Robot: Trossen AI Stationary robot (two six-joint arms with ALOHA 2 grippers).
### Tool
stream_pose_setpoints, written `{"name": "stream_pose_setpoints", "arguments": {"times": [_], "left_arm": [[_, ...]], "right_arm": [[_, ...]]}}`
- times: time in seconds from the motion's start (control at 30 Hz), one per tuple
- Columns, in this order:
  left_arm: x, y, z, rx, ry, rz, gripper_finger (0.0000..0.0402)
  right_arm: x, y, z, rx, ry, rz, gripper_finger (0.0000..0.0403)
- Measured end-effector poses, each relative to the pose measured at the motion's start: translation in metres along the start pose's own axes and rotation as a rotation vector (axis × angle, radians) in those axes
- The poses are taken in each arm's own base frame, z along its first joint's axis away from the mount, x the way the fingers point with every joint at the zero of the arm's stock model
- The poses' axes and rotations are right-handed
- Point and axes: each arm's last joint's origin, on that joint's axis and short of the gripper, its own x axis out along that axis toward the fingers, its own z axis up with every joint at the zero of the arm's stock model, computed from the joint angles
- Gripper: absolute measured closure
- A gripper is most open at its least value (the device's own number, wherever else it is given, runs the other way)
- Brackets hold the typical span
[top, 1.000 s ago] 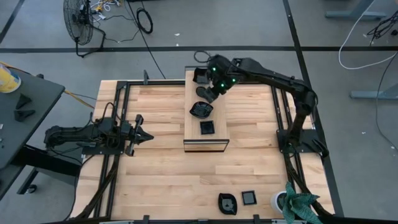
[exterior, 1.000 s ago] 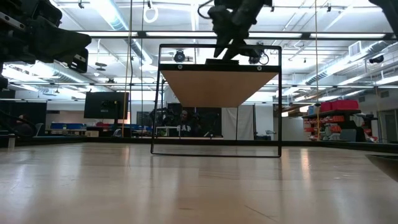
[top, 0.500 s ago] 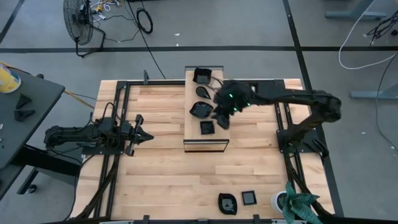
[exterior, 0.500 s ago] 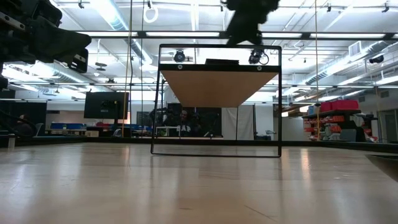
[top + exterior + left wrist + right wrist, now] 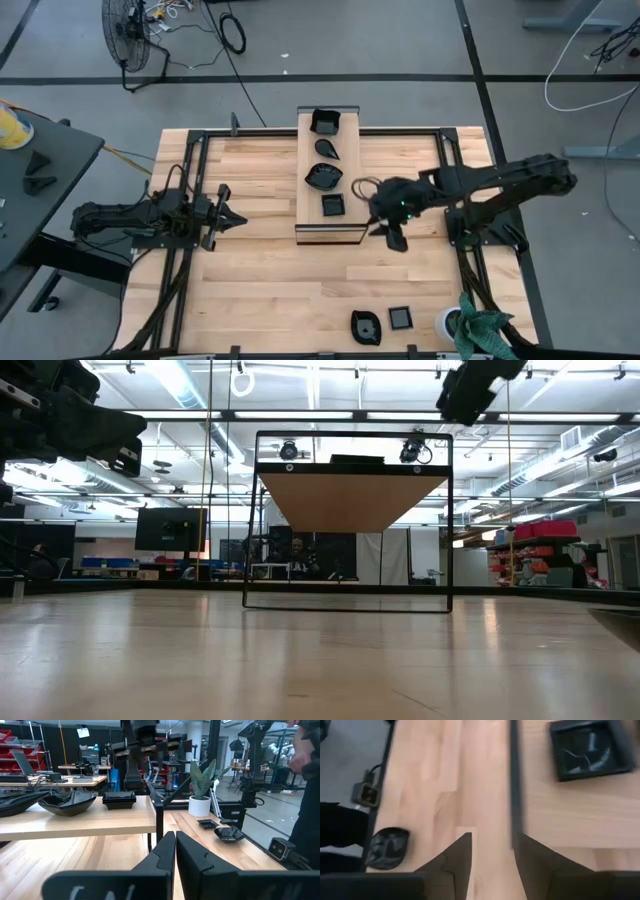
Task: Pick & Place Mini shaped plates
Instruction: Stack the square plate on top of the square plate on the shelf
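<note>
The surface [image 5: 250, 270] carries a raised board [image 5: 345, 232] at centre. The right hand [image 5: 392, 236] has swung from the board's 12 o'clock end to its 4 o'clock corner, fingers apart and empty. Four mini shaped plates [image 5: 325, 175] sit on the board; two plates [image 5: 383, 322] wait at 6 o'clock, probably next. The left hand [image 5: 226, 217] rests closed at 9 o'clock.

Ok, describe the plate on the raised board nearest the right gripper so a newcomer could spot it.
Find the raised wooden board at the table's centre, holding four black plates in a row. Take the square plate at the end nearest the table's front; it is smaller than the square one at the far end.
</note>
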Motion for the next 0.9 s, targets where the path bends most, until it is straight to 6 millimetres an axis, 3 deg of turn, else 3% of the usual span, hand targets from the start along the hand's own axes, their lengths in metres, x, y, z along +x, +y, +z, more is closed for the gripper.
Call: {"name": "stream_pose_setpoints", "arguments": {"times": [0.43,0.7,0.9], "left_arm": [[0.000,0.000,0.000,0.000,0.000,-0.001,0.0383],[0.000,0.000,0.000,0.000,0.000,0.000,0.0383],[0.000,0.000,0.000,0.000,0.000,0.000,0.0383]], "right_arm": [[0.038,0.049,-0.012,-0.138,0.107,0.026,0.0254],[0.075,0.098,-0.040,-0.252,0.268,0.091,0.0249],[0.099,0.118,-0.058,-0.243,0.375,0.125,0.0220]]}}
